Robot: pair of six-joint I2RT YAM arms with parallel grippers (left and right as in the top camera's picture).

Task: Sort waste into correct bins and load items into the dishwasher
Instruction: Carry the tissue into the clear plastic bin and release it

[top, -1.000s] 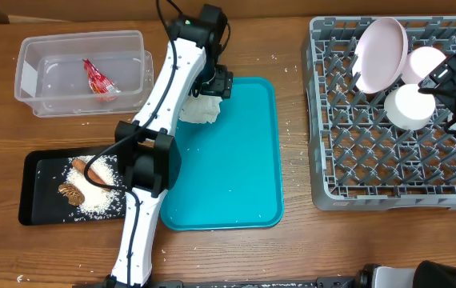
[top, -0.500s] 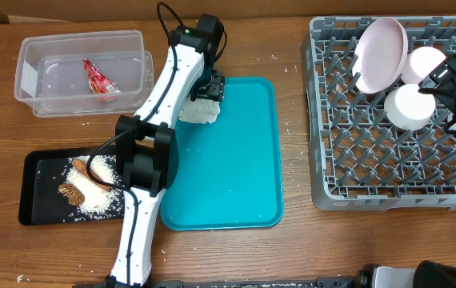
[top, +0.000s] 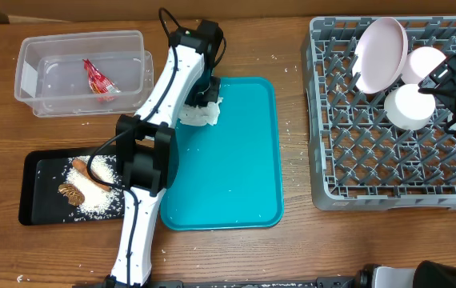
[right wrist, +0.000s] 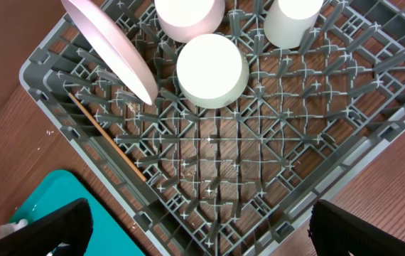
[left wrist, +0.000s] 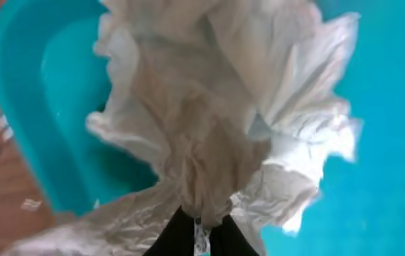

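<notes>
Overhead
- left gripper [top: 205,94]: down over the top left corner of the teal tray [top: 240,172], on the crumpled white napkin [top: 199,115]; the jaws' gap is hidden by the wrist.
- napkin position: on the tray's left edge, partly over the rim.
- clear tub [top: 30,74]: top left of the table, with the red wrapper [top: 100,78] inside.
- black tray [top: 38,170]: lower left, holding the carrot [top: 84,169], the brown lump [top: 71,193] and the rice [top: 106,198].
- dish rack [top: 388,172]: right side; the pink-white plate [top: 380,54] stands on edge at the back, with two white bowls [top: 410,106] beside it.

Left wrist
- fingers [left wrist: 176,236]: drawn together at the bottom of the view, a fold of napkin pinched between them.
- napkin: bunched up, fills most of the view, teal tray beneath.

Right wrist
- right gripper [right wrist: 202,227]: jaws spread wide, nothing between them, above the rack.
- rack contents: plate leaning at the upper left, bowls upside down, one white cup [right wrist: 295,21] at the top, a thin brown stick [right wrist: 106,139] lying across the grid.
</notes>
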